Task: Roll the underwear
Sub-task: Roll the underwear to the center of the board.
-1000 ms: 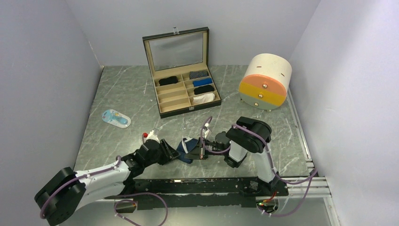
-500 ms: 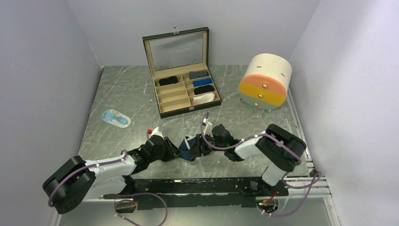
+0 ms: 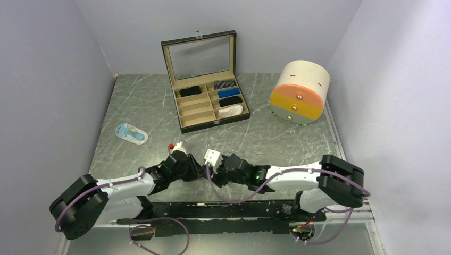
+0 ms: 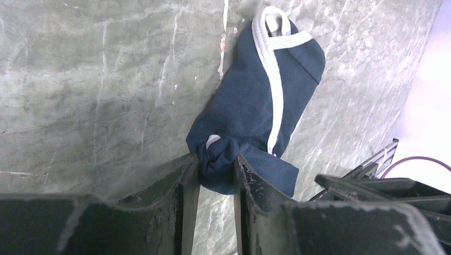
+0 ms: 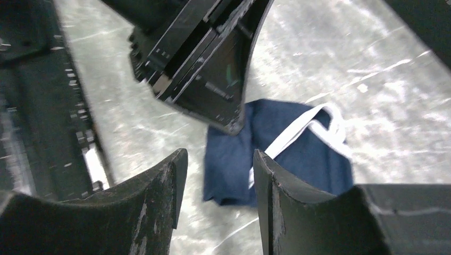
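Observation:
The navy blue underwear with white trim lies part rolled on the marble table and also shows in the right wrist view. My left gripper is shut on its bunched near corner, low on the table. My right gripper is open and empty, hovering just short of the garment's edge, with the left gripper's body beyond it. In the top view both grippers meet near the front centre, left and right, and hide the garment. A black rolled cloth lies in the box.
An open compartment box at the back holds another black roll, a grey striped bundle, a blue roll and a white bundle. A round drawer unit stands back right. A small blue-white packet lies left.
My right gripper has risen a little over the navy underwear, which the top view no longer shows. My left gripper has kept its hold and shifted slightly.

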Action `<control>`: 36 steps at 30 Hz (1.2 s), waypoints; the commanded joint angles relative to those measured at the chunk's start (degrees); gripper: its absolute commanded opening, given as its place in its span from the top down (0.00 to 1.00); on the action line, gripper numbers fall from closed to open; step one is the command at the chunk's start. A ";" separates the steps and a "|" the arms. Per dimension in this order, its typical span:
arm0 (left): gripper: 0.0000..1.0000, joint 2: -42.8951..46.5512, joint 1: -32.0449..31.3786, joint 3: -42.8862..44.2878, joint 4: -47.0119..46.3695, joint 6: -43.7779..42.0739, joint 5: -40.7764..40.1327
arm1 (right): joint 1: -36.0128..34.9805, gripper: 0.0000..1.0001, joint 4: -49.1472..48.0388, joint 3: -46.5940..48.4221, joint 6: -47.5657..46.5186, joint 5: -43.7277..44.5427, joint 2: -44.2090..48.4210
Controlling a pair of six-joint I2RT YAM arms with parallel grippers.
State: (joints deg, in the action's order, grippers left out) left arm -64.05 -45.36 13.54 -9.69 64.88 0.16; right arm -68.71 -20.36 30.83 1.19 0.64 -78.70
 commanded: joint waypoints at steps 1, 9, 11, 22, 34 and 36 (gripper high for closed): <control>0.67 -1.77 -0.31 -1.02 11.11 -3.44 -2.16 | -3.16 0.48 0.31 5.11 -13.68 11.74 -5.53; 0.66 -0.97 -0.31 -0.85 11.59 -2.99 -2.84 | -5.82 0.55 -2.08 5.24 -16.62 15.42 -12.11; 0.66 -1.37 -0.32 -1.12 11.07 -2.63 -2.47 | -6.04 0.61 -2.14 4.48 -16.30 16.22 -12.34; 0.42 0.03 -0.34 -0.04 11.51 -0.66 -1.79 | -4.20 1.00 -7.96 -2.07 -0.57 7.73 -12.06; 0.29 0.22 -0.29 -3.04 4.75 3.67 -0.95 | 10.21 1.00 -34.66 -13.18 27.39 -16.93 -18.94; 0.29 -1.32 -0.33 -3.42 3.40 4.49 -1.24 | 11.61 1.00 -36.42 -13.60 28.90 -18.11 -20.34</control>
State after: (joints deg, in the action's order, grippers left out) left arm -61.80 -45.58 13.19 -10.22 68.27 0.19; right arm -58.89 -54.17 19.68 22.68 -10.37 -95.26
